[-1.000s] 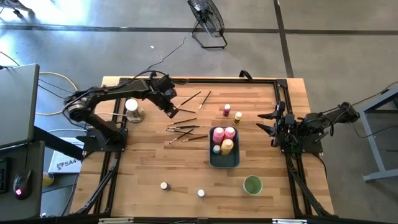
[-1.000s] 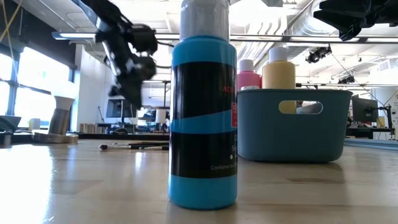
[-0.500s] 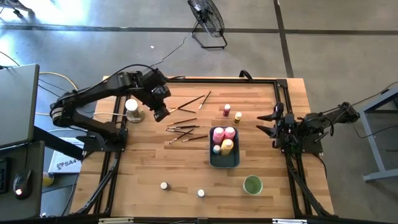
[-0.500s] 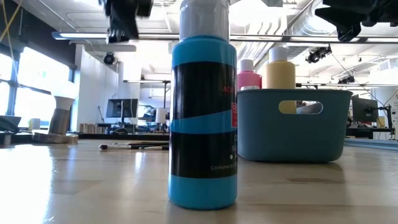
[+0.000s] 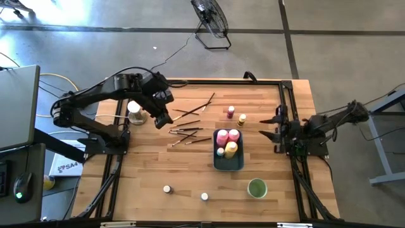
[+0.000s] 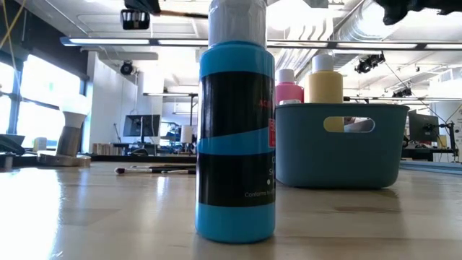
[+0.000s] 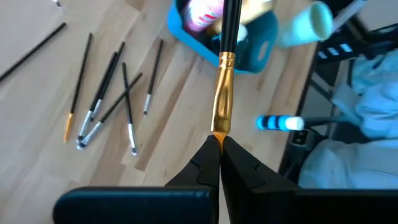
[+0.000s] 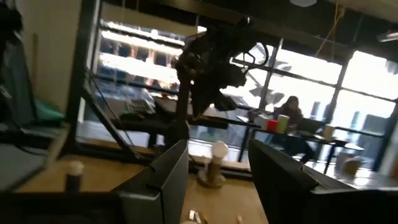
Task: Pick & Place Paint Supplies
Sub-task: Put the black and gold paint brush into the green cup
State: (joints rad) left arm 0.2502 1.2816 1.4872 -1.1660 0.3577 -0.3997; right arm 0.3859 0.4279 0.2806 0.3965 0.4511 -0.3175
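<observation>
Paintbrush [image 7: 222,81] up off the worktop [image 5: 190,171], pinched tight by its tip end between the closed fingers of the left hand [image 5: 161,119]! That hand hung over the back-left part of the worktop, just beside a pale lamp-shaped stand [image 5: 135,111], and the wrist view showed the dark handle and gold ferrule running straight out from the fingertips [image 7: 214,165].

Below it, a loose scatter of brushes [image 5: 186,132] lay flat on the wood, some crossing each other, with two more brushes [image 5: 201,101] angled farther back. The blue-grey tray [image 5: 228,163] sat near the middle-right, carrying a pink bottle [image 5: 222,137], a second pink-topped one [image 5: 234,134], a yellow bottle [image 5: 231,149] and a small teal-capped one [image 5: 220,152]. Behind the tray stood two small bottles on the bare wood, one pink [image 5: 230,112] and one yellow [image 5: 242,118]. Toward the front edge, two tiny pale-capped jars [image 5: 167,189] [image 5: 204,197] stood apart, and the green cup [image 5: 257,187] sat to the front-right of the tray.

From the low view, a blue bottle with a black label [image 6: 235,137] filled the foreground, tray behind it.

Over at the right edge, the right hand [image 5: 276,125] was moving with fingers partly open, holding nothing.
</observation>
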